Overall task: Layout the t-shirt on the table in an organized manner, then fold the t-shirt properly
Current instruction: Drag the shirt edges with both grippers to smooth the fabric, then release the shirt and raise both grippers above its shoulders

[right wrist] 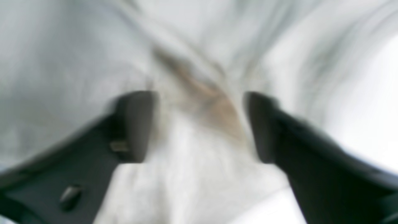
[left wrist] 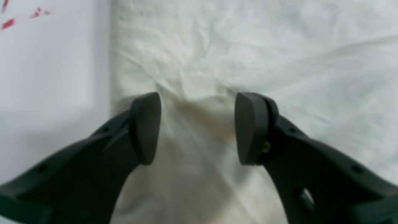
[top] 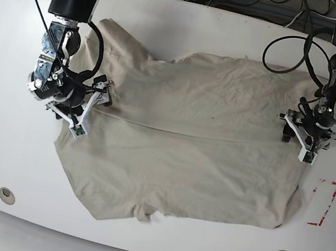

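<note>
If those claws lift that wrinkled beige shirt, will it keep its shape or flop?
The wrinkled beige cotton t-shirt would probably flop: creases run all over it. It likely bunches where pinched, as at the left tool. It looks thin, so probably light.

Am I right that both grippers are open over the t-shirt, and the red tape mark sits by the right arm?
Not quite. The red tape mark lies by the left gripper, as the base view shows. The rest stands: that one and the right gripper are both open over the t-shirt.
</note>
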Robot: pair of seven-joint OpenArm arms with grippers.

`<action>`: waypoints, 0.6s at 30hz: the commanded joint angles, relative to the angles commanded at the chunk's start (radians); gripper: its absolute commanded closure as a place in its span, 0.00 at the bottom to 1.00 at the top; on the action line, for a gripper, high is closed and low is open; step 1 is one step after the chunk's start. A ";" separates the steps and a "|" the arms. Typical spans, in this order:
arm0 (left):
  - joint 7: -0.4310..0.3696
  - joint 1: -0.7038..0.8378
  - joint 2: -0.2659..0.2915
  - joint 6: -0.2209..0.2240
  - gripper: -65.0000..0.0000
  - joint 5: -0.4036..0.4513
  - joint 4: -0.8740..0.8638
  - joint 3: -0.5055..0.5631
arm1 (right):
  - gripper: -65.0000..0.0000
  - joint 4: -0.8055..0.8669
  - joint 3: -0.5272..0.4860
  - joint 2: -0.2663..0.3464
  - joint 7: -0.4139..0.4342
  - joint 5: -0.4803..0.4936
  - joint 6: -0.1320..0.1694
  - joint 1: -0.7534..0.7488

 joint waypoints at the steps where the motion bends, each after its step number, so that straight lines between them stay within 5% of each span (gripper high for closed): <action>1: 0.011 0.011 0.000 0.000 0.46 0.000 0.026 -0.015 | 0.12 0.044 0.015 -0.008 -0.025 -0.006 0.000 -0.017; 9: 0.135 0.084 0.006 0.000 0.46 0.000 0.276 -0.095 | 0.11 0.226 0.196 -0.064 -0.117 -0.003 0.000 -0.207; 18: 0.146 0.150 0.008 0.000 0.46 -0.002 0.391 -0.109 | 0.11 0.264 0.301 -0.104 -0.120 0.002 0.000 -0.339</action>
